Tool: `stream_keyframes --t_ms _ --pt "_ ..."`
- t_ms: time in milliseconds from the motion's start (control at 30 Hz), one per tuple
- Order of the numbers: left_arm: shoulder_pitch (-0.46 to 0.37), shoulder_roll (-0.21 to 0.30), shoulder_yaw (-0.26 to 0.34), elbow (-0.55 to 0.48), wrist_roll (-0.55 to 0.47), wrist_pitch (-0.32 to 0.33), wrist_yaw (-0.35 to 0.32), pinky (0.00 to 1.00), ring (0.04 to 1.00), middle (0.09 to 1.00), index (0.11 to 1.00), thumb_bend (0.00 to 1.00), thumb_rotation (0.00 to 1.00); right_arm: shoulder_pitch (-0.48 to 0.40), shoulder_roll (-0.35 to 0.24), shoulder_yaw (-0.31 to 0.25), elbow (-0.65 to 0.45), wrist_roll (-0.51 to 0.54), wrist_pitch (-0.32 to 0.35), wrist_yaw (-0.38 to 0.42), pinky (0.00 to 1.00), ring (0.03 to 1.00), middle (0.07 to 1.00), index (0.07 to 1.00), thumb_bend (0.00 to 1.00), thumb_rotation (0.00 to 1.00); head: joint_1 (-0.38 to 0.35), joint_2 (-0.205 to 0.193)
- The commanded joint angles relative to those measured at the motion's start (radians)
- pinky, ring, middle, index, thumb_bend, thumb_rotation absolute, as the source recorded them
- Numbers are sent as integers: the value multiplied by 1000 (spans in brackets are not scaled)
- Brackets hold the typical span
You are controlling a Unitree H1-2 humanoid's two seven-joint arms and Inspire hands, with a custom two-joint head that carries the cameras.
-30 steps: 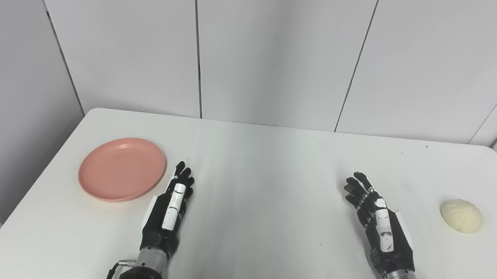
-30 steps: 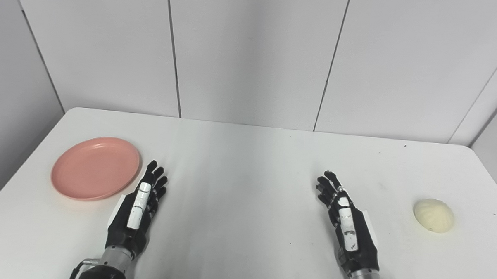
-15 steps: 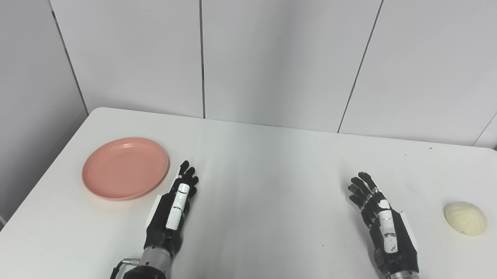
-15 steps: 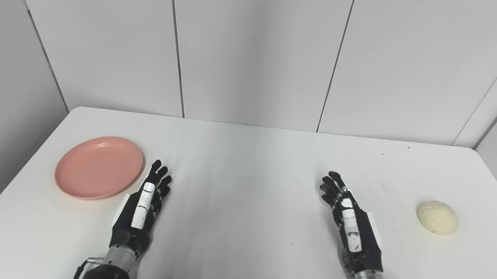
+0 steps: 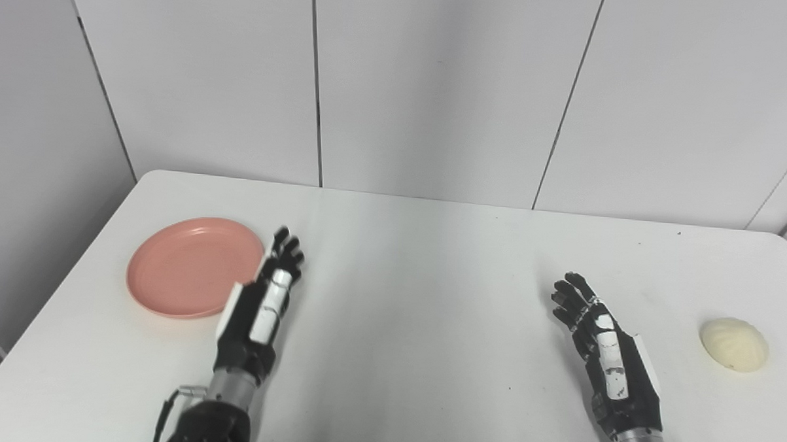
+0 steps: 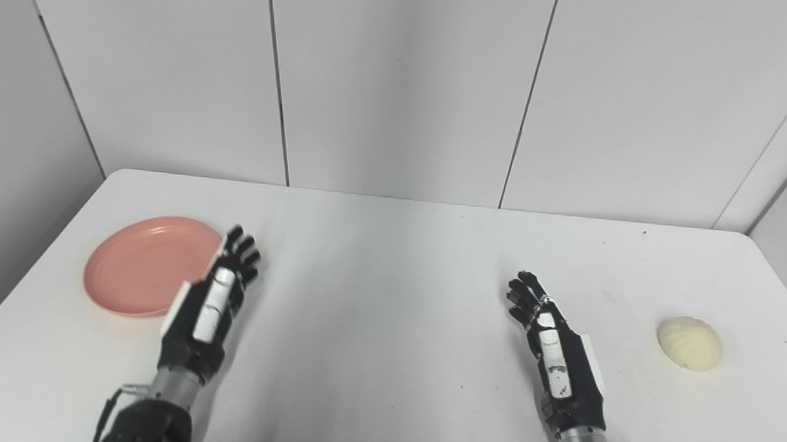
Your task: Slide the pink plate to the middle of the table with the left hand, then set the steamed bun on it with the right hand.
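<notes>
Left hand: the left hand (image 5: 259, 308) is up off the surface (image 5: 417, 294) and reaching forward and leftward, its fingers (image 5: 286, 251) spread and holding nothing, the fingertips now level with the near-right rim of the pink plate (image 5: 192, 266).
Change: a second ago this hand lay lower and nearer the robot, its fingertips short of the plate's rim; now it overlaps that rim in both eye views.
Contact: I cannot tell whether the hand touches the plate or hovers just above its edge.
Plate: the pink plate sits at the far left of the surface, well apart from the middle, and against the surface edge it has not shifted from the earlier frames.
What it means: in my judgement the slide has not begun; this is the approach, and the hand needs to settle on or behind the rim before it can push rightward.
Right hand: the right hand (image 5: 608, 359) waits at the right, fingers loosely apart and empty, in the same place as before.
Steamed bun: the steamed bun (image 5: 733, 344) lies near the right edge of the surface, just beyond the right hand and untouched.
Camera: the whole picture wobbles slightly between frames, so small offsets of plate and bun are the head, not the things.
</notes>
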Motion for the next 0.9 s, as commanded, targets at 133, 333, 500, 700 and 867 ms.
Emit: stream_keyframes --t_ms 133,333,500,700,867 --pt "-129 47 84 -48 -33 -5 32 865 915 945 974 825 858 31 24 2 30 -1 -33 -14 916 886 874 880 811 940 5 2" --pt "-188 139 146 -9 -48 -9 25 876 903 928 962 810 881 33 20 2 37 4 -37 -10 910 885 875 881 822 941 4 7" --pt "-216 200 178 48 -69 -23 15 899 898 935 960 783 882 33 16 -1 35 8 -27 -7 907 888 878 881 817 943 11 7" --pt "-258 256 218 170 -101 -111 -10 855 859 840 855 829 861 29 7 -3 48 18 -36 3 909 889 879 886 801 951 15 3" --pt "-330 304 288 399 -179 -274 -50 759 819 801 826 861 801 29 6 -3 46 16 -26 1 899 886 873 886 801 959 15 0"
